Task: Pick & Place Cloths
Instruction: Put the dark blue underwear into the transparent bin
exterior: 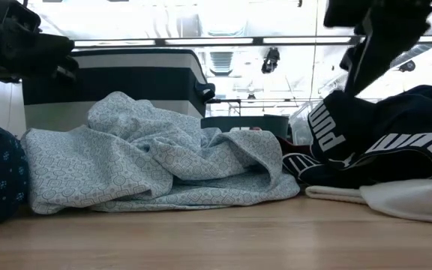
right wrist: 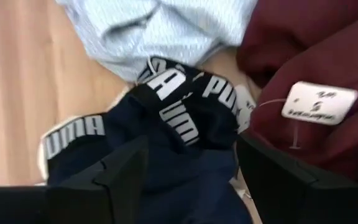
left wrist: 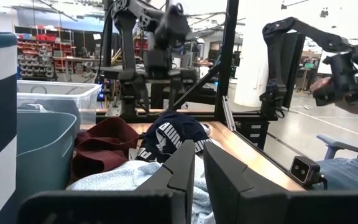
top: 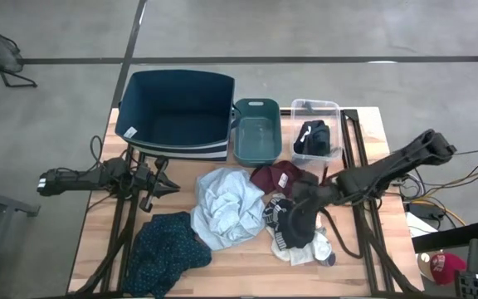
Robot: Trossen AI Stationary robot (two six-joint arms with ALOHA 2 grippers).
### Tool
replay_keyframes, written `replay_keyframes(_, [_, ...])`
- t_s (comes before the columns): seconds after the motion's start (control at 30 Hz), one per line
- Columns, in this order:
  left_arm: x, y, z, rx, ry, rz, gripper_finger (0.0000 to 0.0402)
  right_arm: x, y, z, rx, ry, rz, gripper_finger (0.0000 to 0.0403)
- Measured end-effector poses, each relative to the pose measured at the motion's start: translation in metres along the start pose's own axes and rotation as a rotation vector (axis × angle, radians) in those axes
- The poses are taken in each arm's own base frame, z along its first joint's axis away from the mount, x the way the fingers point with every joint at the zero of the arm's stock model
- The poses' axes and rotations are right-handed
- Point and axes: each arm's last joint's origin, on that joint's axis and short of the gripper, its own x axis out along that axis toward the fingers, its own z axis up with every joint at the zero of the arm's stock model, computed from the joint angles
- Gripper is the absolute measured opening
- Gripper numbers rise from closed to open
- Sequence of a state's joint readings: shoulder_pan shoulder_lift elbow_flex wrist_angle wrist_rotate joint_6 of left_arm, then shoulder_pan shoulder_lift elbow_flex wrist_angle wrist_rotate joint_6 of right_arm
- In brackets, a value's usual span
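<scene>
Right pincer (right wrist: 191,168): above the dark navy cloth (right wrist: 166,130) at the bench's right-centre, fingers spread wide on either side of the fabric, nothing gripped.
Left pincer (left wrist: 197,171): at the bench's left side, just in front of the large navy bin (top: 177,108), fingers nearly together with a thin gap, empty.
Dark navy cloth: bunched, white PUMA lettering on its bands, touching the maroon cloth (top: 276,177) and lying partly on the white cloth (top: 309,249).
Maroon cloth: between the navy cloth and the teal bin (top: 256,131); a white tag (right wrist: 319,102) lies on it.
Pale blue-grey cloth (top: 226,206): crumpled at the bench's centre, the biggest heap, beside the navy one.
Dark teal patterned cloth (top: 166,253): front-left of the bench (top: 247,278), touching the pale cloth's edge.
White cloth: front-right, under the navy cloth's edge.
Bins: 3 in a row at the back; the clear bin (top: 315,108) on the right holds a dark item, which I cannot identify.
</scene>
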State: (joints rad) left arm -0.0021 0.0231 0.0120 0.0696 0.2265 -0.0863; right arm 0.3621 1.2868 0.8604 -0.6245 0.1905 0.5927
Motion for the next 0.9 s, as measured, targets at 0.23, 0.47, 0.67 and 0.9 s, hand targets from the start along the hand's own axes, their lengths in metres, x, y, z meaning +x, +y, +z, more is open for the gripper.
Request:
replay_keyframes(0.23, [0.0,0.0,0.0,0.0,0.0,0.0,0.004,0.034,0.014,-0.011,0.013,0.109,-0.057,0.0237])
replay_keyframes(0.47, [0.0,0.0,0.0,0.0,0.001,0.0,0.0039,0.062,0.016,-0.02,0.053,0.19,-0.128,0.0204])
replay_keyframes(0.67, [0.0,0.0,0.0,0.0,0.002,0.0,0.0041,0.074,0.017,-0.023,0.049,0.216,-0.143,0.0123])
replay_keyframes(0.9, [0.0,0.0,0.0,-0.001,0.004,0.0,0.0041,0.066,0.019,-0.017,-0.001,0.199,-0.116,0.002])
